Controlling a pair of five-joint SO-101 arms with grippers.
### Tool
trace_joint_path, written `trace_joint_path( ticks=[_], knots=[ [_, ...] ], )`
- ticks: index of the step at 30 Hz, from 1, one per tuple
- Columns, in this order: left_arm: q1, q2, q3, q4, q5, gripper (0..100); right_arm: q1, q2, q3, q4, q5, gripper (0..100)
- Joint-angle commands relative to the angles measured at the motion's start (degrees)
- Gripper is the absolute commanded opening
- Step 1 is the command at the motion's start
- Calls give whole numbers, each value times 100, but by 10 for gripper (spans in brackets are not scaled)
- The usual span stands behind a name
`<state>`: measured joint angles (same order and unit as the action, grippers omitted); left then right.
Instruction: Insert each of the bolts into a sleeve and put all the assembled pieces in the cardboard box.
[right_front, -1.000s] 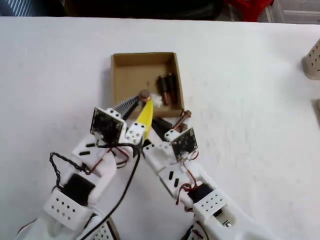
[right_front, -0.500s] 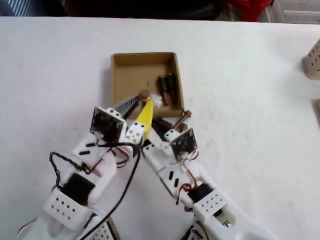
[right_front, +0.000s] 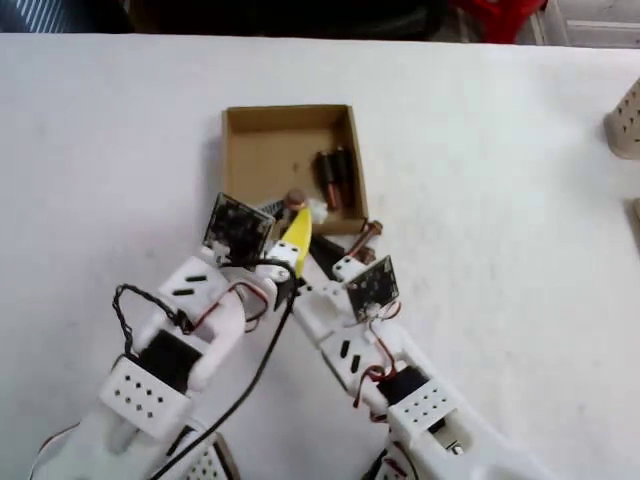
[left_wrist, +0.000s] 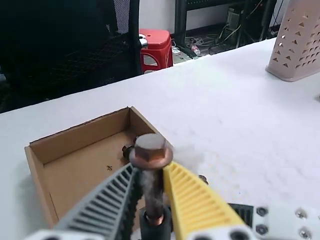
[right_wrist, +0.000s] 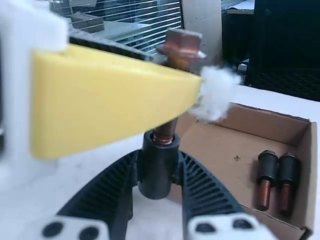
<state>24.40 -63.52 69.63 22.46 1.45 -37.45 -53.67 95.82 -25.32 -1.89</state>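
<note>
High view: a white table is seen spreading wide to the left of a brown open-topped cardboard box, which is set back from the table's far edge. At the box's near wall the left gripper is found. Its grey and yellow ribbed fingers are closed on a copper-coloured hex-head bolt, which is held head up.

In the left wrist view the bolt's shaft is seen clamped between those fingers, its lower end entered into a black cylindrical sleeve. That sleeve is gripped by the right gripper, whose black fingers are closed around it at the same near wall. A tuft of white fluff is stuck to the yellow fingertip.

Inside the box, against its right wall, two assembled pieces are laid side by side, and brown floor is shown across its left and middle. Another copper-coloured bolt is laid on the table just outside the box's near right corner. To the right of the box, open table is seen as far as a beige perforated plastic holder at the right edge.
</note>
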Motion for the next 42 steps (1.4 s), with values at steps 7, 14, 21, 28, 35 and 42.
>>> trace_joint_path(
  ticks=[7,14,21,28,35,42],
  knots=[
    [110,-163,-352,360,-62,20,66,-136,35,-57,62,16],
    [84,-171,-343,387,-53,138,66,-119,35,-57,62,16],
    [66,-198,-352,862,-70,294,84,-101,35,-57,62,16],
    [-268,-198,-308,1600,-167,294,215,-145,35,-75,18,16],
    [-558,-198,-308,2303,-404,295,215,-145,35,-57,18,16],
    [-514,-1015,-343,2338,-360,295,215,-110,35,-57,53,16]
  ],
)
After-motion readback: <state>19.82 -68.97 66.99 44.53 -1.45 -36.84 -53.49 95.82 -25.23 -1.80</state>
